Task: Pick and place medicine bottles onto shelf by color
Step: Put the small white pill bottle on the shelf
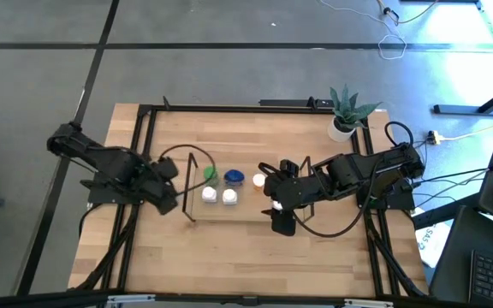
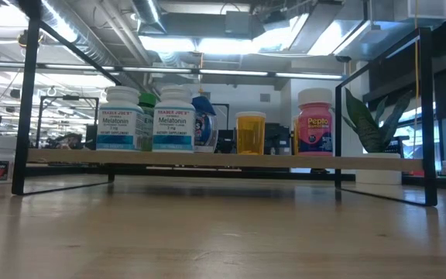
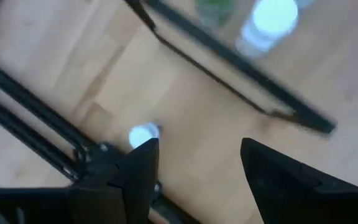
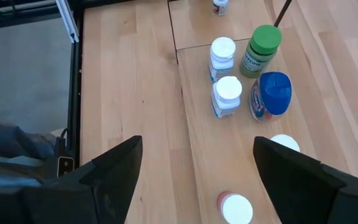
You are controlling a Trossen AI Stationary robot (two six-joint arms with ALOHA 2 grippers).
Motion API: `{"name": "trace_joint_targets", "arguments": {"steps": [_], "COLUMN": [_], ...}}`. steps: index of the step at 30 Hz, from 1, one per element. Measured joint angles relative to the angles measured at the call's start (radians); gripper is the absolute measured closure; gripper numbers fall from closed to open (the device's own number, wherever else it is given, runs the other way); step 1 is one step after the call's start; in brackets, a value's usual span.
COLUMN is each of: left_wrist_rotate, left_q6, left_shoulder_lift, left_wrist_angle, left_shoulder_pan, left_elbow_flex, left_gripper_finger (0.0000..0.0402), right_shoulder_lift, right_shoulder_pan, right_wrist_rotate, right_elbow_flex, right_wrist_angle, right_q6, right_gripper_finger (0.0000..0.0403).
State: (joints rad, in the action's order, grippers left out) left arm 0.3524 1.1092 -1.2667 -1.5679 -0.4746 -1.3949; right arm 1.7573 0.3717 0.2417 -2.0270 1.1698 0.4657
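The shelf (image 1: 245, 210), a light wood board in a thin dark wire frame, stands mid-table. On it stand two white-capped bottles (image 4: 229, 93), a green-capped bottle (image 4: 263, 48), a blue-capped bottle (image 4: 271, 93), an amber bottle (image 2: 251, 133) and a pink bottle (image 2: 314, 122). My right gripper (image 4: 197, 146) is open above the shelf's right end, with the pink bottle's cap (image 4: 235, 208) below it. My left gripper (image 3: 197, 146) is open above the table off the shelf's left end. A small white-capped bottle (image 3: 143, 134) stands on the table beside its finger.
The black frame (image 1: 144, 137) edges the table, and its bars run close to the left gripper (image 1: 169, 181). A white-potted green plant (image 1: 346, 111) stands at the far right corner. Bare wood lies in front of the shelf, toward the near edge.
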Motion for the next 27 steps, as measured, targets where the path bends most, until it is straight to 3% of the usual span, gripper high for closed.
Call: {"name": "trace_joint_targets", "arguments": {"steps": [10,27], "left_wrist_rotate": [-0.129,-0.19], "left_q6": [0.031,-0.116], "left_shoulder_lift": [0.148,0.157], "left_wrist_angle": [-0.002,0.131], "left_shoulder_pan": [0.022,0.11], "left_elbow_flex": [0.188,0.437], "left_gripper_finger": [0.0181,0.0182], "right_shoulder_lift": [0.0,0.0], "right_shoulder_pan": [0.0,0.0], "right_wrist_rotate": [0.0,0.0], "right_elbow_flex": [0.0,0.0], "right_wrist_angle": [0.0,0.0], "right_q6": [0.0,0.0], "right_gripper_finger": [0.0095,0.0095]}}
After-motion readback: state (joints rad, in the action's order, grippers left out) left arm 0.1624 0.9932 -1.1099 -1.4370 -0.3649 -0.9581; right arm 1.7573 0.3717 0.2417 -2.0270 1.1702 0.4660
